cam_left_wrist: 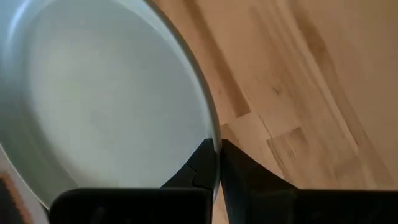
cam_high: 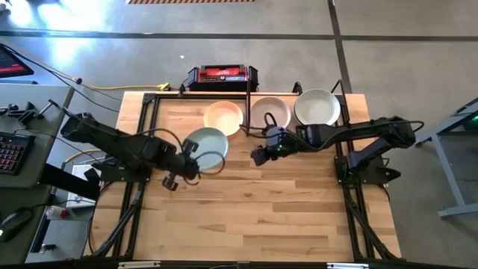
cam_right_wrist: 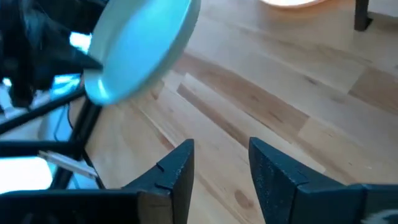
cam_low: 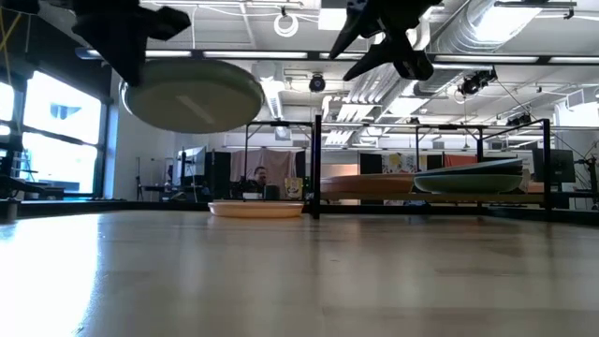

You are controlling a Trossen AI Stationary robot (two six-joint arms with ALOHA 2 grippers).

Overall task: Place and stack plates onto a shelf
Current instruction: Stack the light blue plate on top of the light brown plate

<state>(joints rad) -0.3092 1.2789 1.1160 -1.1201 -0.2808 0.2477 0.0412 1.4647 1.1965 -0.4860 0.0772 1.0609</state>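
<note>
My left gripper (cam_high: 194, 155) is shut on a pale green plate (cam_high: 207, 146), which hangs high above the table left of centre in the low view (cam_low: 192, 94). My right gripper (cam_high: 261, 155) stands open just right of it, nothing between its fingers (cam_right_wrist: 221, 168). A cream plate (cam_high: 223, 117) lies flat at the far side, left of the shelf's black upright divider (cam_low: 317, 164). A beige plate (cam_high: 270, 112) and an off-white plate (cam_high: 317, 107) lie right of the divider. My left gripper pinches the pale green plate's rim (cam_left_wrist: 215, 138) between its two fingers, one on the inner face and one on the outer. The fingers slant down from the table's left side. The plate is lifted clear of the table and slightly tilted.
A red-and-black box (cam_high: 222, 75) stands beyond the table's far edge. The black frame rods (cam_high: 149, 104) run along the far part of the table. The near half of the wooden table (cam_high: 254, 217) is bare board.
</note>
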